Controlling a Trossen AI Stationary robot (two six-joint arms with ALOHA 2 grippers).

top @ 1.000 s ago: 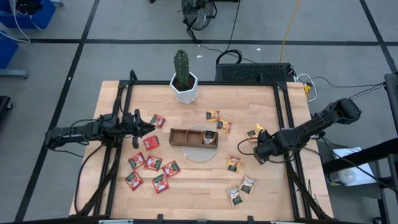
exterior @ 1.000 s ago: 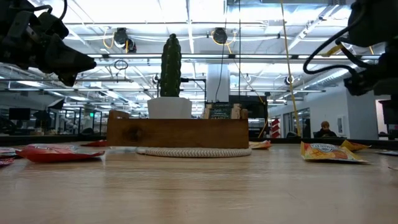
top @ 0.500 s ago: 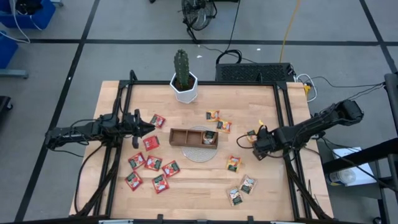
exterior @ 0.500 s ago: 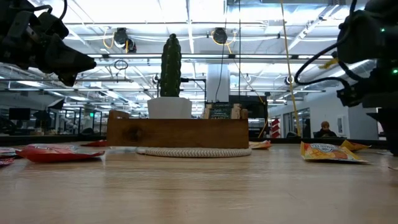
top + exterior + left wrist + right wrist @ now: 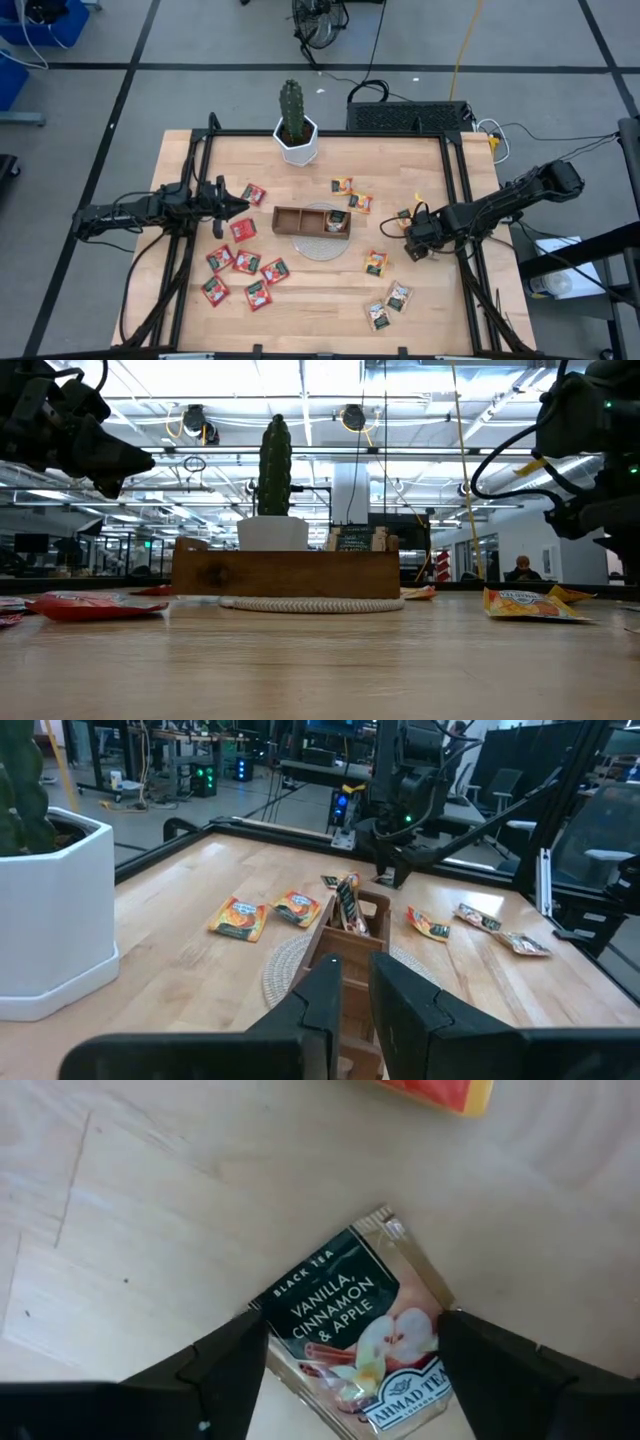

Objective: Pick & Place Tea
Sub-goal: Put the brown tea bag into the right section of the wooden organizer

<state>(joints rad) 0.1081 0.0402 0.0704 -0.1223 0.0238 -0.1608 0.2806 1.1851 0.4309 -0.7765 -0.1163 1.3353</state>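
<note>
We see right gripper [image 5: 350, 1370] released, fingers [image 5: 225, 1365] straddling vanilla-cinnamon-apple sachet [image 5: 355, 1330] for pickup; left gripper [image 5: 350, 995] clenched, waiting beside tray [image 5: 311, 222].

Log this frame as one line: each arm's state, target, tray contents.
right tool: open, straddling Vanilla Cinnamon & Apple sachet | left tool: shut, hovering beside red sachets | wooden tray: sachets at one end

tray [image 5: 311, 221] mid-table, cactus pot [image 5: 296, 142] behind, sachets [image 5: 245, 263] scattered left and right
</note>
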